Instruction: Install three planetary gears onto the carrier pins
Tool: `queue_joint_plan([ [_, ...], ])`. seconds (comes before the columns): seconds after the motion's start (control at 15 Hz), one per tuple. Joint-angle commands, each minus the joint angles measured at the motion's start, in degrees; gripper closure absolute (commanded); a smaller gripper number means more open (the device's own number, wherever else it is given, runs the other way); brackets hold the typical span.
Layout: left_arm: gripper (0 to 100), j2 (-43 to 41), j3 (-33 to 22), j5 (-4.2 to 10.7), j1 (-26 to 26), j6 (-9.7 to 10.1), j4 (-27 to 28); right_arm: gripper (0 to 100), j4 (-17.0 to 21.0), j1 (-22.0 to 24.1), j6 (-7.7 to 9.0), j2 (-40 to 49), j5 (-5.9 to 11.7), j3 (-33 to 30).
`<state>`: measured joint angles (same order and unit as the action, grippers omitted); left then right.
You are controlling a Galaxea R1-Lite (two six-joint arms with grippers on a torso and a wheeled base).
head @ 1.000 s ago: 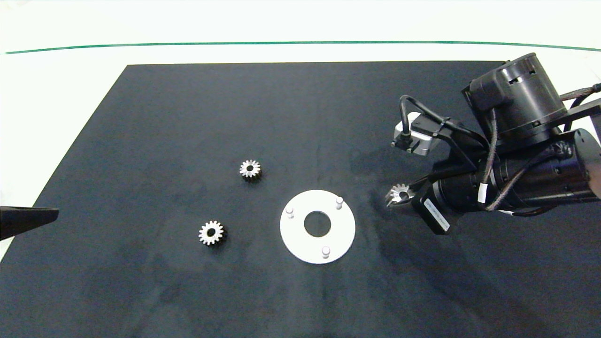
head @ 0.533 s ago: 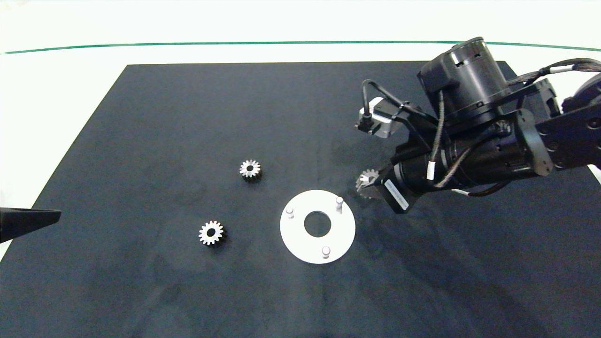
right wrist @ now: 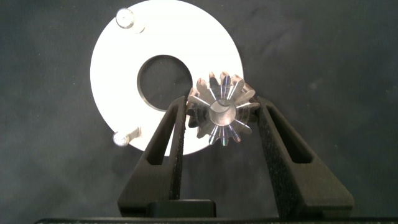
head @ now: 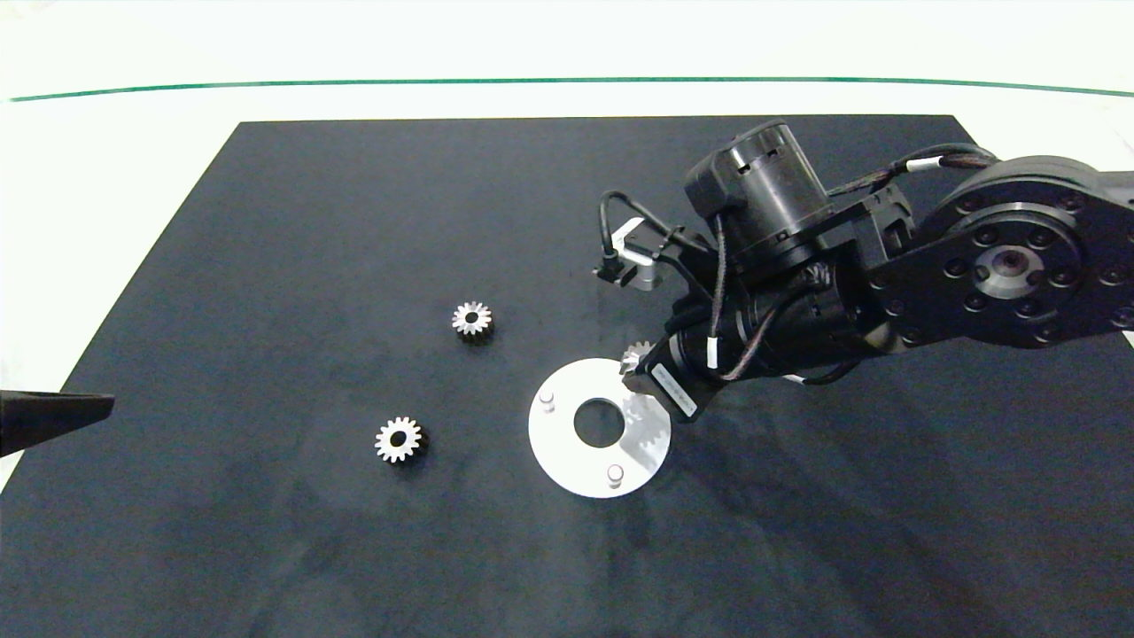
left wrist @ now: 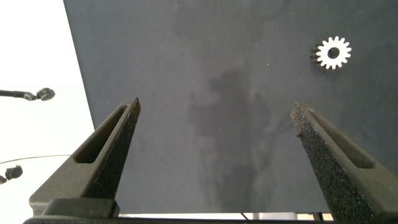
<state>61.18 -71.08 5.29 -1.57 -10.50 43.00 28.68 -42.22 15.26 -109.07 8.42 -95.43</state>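
Observation:
My right gripper (right wrist: 221,112) is shut on one planetary gear (right wrist: 221,122), with its teeth pinched between the two fingers. It holds that gear (head: 634,358) over the far-right rim of the white disc (head: 554,439). The gear's shadow falls on the disc. Two carrier pins (head: 547,400) (head: 614,475) stand bare. The third is hidden under the held gear. In the right wrist view the disc (right wrist: 112,74) and two pins (right wrist: 126,18) (right wrist: 122,137) show. Two more gears (head: 471,319) (head: 400,439) lie flat on the mat, left of the disc. My left gripper (left wrist: 214,109) is open at the mat's left edge.
A black mat (head: 266,221) covers the white table, and a green line (head: 354,85) runs along the far side. The left gripper (head: 53,416) pokes in at the left edge. One loose gear (left wrist: 333,53) shows in the left wrist view.
The right arm has swung left and slightly toward the near side with the gear. It has gone from right of the disc to over the disc's far-right pin. The left arm stayed put.

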Motion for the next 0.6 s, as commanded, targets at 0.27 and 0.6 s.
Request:
queue_joint_plan([
  [0.27,0,-0.1,-0.02,0.07,-0.01,-0.05,0.25,81,0.14,0.56,0.12,-0.79,0.1,-0.2],
  [0.6,0,-0.01,-0.02,0.07,-0.01,-0.05,0.16,81,-0.03,0.91,0.12,-0.97,0.01,-0.37],
])
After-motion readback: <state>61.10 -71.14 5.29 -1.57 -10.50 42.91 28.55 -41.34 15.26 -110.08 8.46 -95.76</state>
